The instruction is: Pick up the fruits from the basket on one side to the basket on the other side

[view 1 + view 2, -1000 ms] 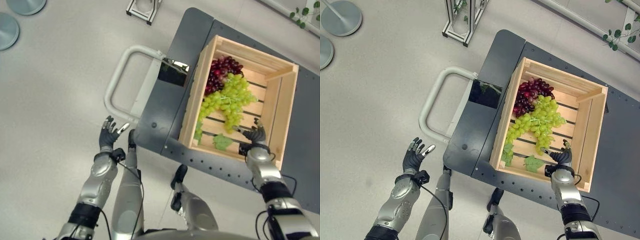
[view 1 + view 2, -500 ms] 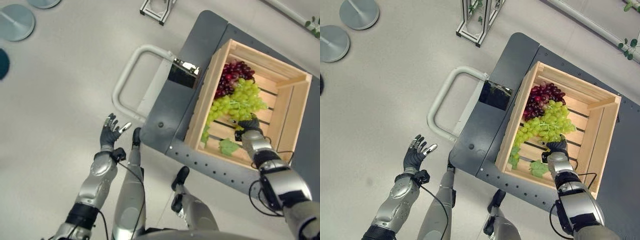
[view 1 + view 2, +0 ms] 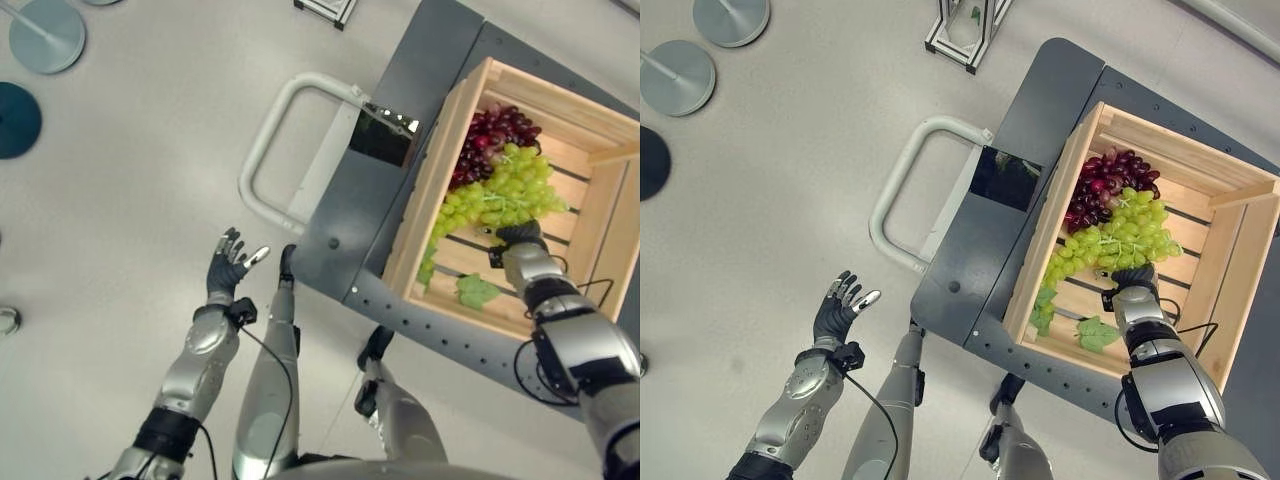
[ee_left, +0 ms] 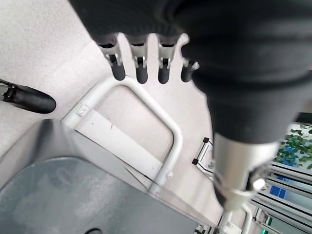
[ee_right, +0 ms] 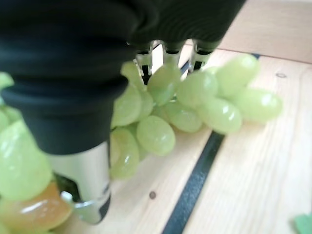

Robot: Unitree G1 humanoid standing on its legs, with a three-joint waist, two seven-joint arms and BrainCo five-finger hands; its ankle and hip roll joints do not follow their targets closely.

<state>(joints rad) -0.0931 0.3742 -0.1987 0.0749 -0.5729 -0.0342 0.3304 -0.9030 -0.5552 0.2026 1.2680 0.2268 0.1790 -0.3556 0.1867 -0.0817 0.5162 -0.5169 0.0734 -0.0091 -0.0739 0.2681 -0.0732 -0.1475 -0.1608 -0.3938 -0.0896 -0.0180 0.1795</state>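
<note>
Wooden slatted crate (image 3: 430, 190) sitting on a dark grey cart (image 3: 400, 120) with a pale loop handle (image 3: 275, 130). Inside the crate: dark red grapes (image 3: 495, 135) at the far end, a big bunch of green grapes (image 3: 495, 195) sprawled across the middle, touching the red ones, plus a loose green leaf (image 3: 478, 291) on the slats near the front wall. Right hand (image 3: 522, 238) down inside the crate, right at the near edge of the green bunch, fingers (image 5: 165, 53) buried among the grapes in the wrist view, so can't tell whether anything's actually gripped. Left hand (image 3: 228, 268) well off to the side over bare floor, fingers spread and relaxed, holding nothing.
</note>
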